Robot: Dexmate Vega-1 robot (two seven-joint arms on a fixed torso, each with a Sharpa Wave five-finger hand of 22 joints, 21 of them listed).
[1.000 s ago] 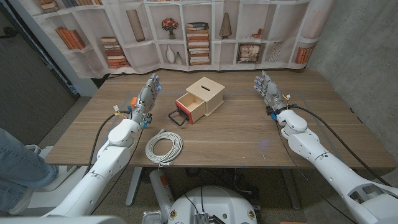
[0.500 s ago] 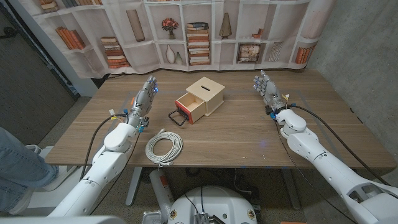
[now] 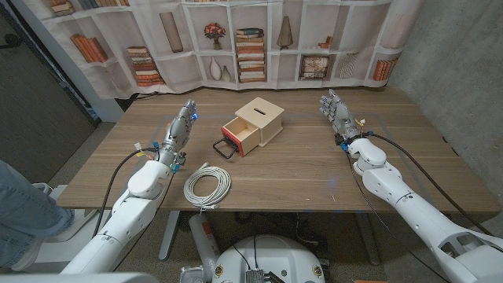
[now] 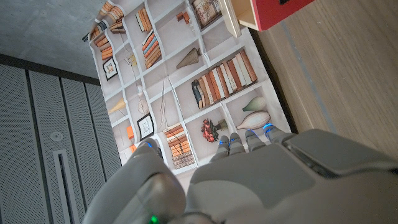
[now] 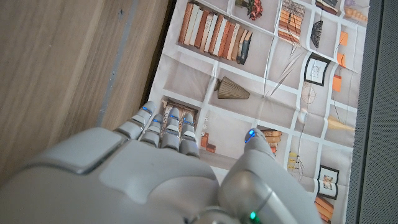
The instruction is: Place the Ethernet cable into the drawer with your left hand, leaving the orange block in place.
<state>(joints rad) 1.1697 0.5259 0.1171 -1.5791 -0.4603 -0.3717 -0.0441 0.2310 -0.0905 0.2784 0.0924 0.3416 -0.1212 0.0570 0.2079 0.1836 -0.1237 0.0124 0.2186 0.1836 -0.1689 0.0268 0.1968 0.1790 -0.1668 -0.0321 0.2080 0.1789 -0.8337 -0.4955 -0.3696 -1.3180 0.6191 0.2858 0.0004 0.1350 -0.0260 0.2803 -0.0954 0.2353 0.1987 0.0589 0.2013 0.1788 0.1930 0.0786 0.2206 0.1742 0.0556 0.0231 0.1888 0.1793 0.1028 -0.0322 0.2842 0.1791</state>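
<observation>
The coiled Ethernet cable [image 3: 207,186] lies loose near the counter's [image 3: 299,177] front edge, untouched, while the small wooden drawer box [image 3: 254,125] stands nearer the middle with its red drawer pulled out, ready to take it. The left hand [image 3: 181,130] hangs beyond the coil toward the left edge, fingers straight and holding nothing, apparently poised to reach for it. The right hand [image 3: 335,112] waits empty and spread near the right edge, well clear.

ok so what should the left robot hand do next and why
Probably bring the left robot hand back toward the robot and down over the coiled Ethernet cable. The hand is open and holds nothing, the cable lies untouched near the table's front edge, and the drawer already stands pulled open.
</observation>
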